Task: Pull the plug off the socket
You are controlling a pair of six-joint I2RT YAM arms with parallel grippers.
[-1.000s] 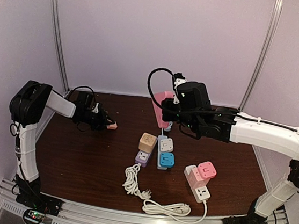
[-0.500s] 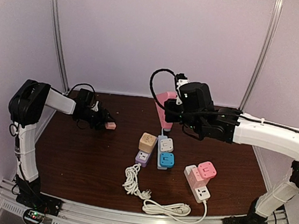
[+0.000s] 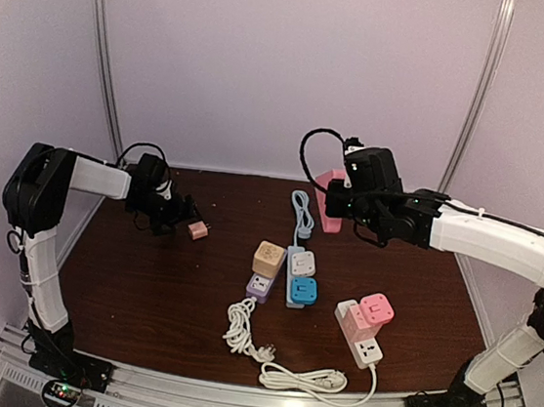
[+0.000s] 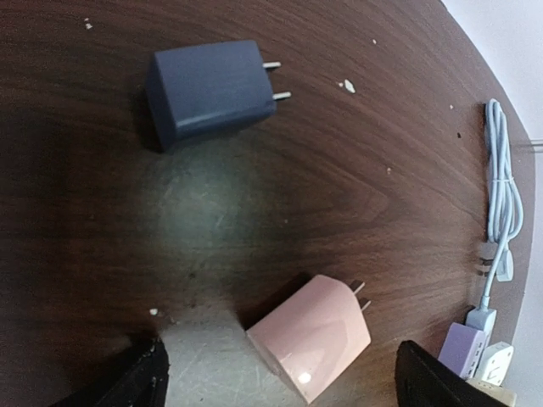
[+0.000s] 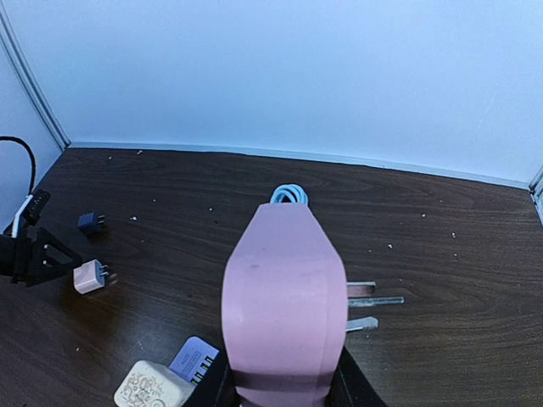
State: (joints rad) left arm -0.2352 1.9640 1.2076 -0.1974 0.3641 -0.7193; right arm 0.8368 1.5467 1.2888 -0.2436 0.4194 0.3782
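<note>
R pincer [image 5: 282,387] clenched on big pink plug [image 5: 284,305], holding it up in air above far-mid table [image 3: 144,287]. Prongs [image 5: 372,298] stick out sideways, bare, in no socket. Blue cable [image 3: 300,212] lies on table just beside/below it in top cam, runs toward strip [image 3: 290,302] mid-table. On/around strip: beige cube [image 3: 269,257], white adapter [image 3: 302,262], blue adapter [image 3: 304,289], purple adapter [image 3: 260,286], clustered tight. 2nd strip [image 3: 365,350] near-right w/ pink adapters [image 3: 376,307] on it. White cord [image 3: 278,366] is coiled in front, by near edge.

L pincer [image 4: 284,377] released, fingers [image 4: 136,381] spread wide, far-left of table. Small pink plug [image 4: 312,335] lies flat on table between them, neither finger touching it afaict. Navy plug [image 4: 212,89] lies further out, apart from pink one, prongs facing same way. R wrist cam shows both small plugs at far left, L pincer just beside the pink one.
</note>
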